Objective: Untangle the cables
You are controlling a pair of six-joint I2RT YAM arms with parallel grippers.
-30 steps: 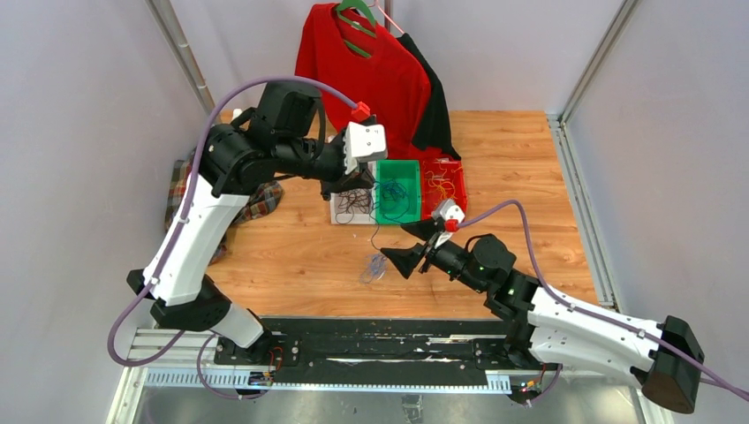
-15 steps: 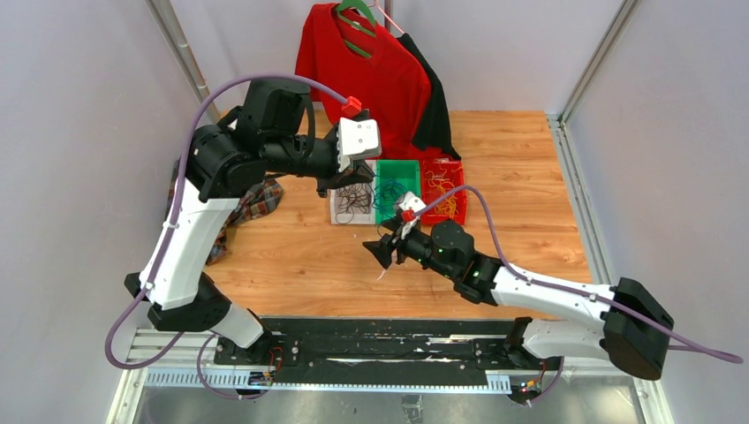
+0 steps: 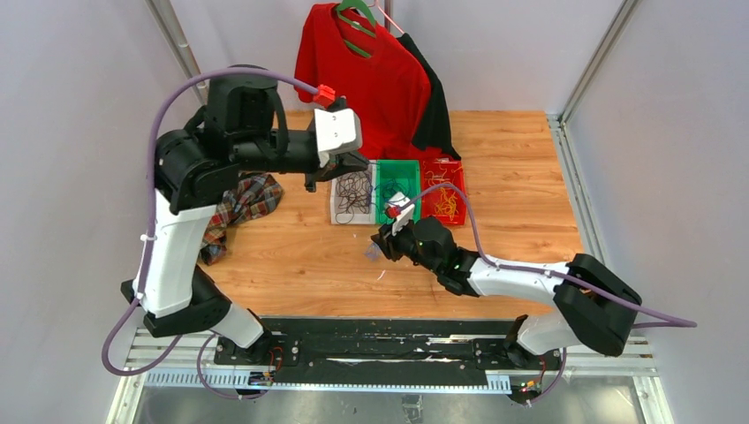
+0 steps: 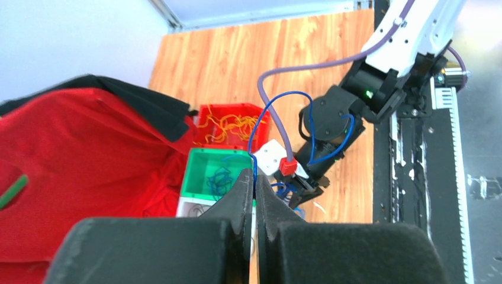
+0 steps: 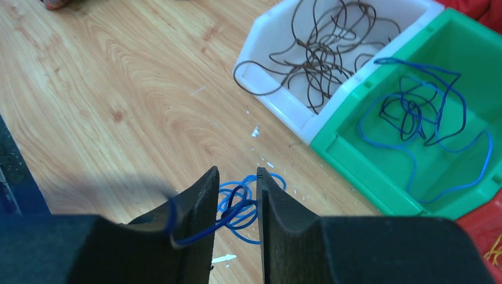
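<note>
My left gripper [image 4: 253,176] hangs above the bins, shut on a thin blue cable [image 4: 253,139]. That cable loops up and over, then down toward the right arm. My right gripper [image 5: 237,173] is low over the wooden table, just in front of the bins. Its jaws stand a narrow gap apart above a small blue tangle [image 5: 240,204] lying on the wood. One blue strand drapes over its left finger. Black cables [image 5: 322,53] lie in the white bin [image 5: 278,112]. Blue cables [image 5: 414,112] lie in the green bin [image 5: 367,171], and yellow cables [image 4: 228,125] in the red bin [image 4: 204,112].
A red shirt [image 3: 366,75] on a green hanger hangs at the back, behind the bins. A plaid cloth [image 3: 238,203] lies at the table's left edge. The black base rail [image 3: 380,344] runs along the near edge. Grey walls close both sides.
My right arm has reached forward and left down over the blue tangle, and its jaws have narrowed. My left arm has risen a little, still shut on the blue cable.
</note>
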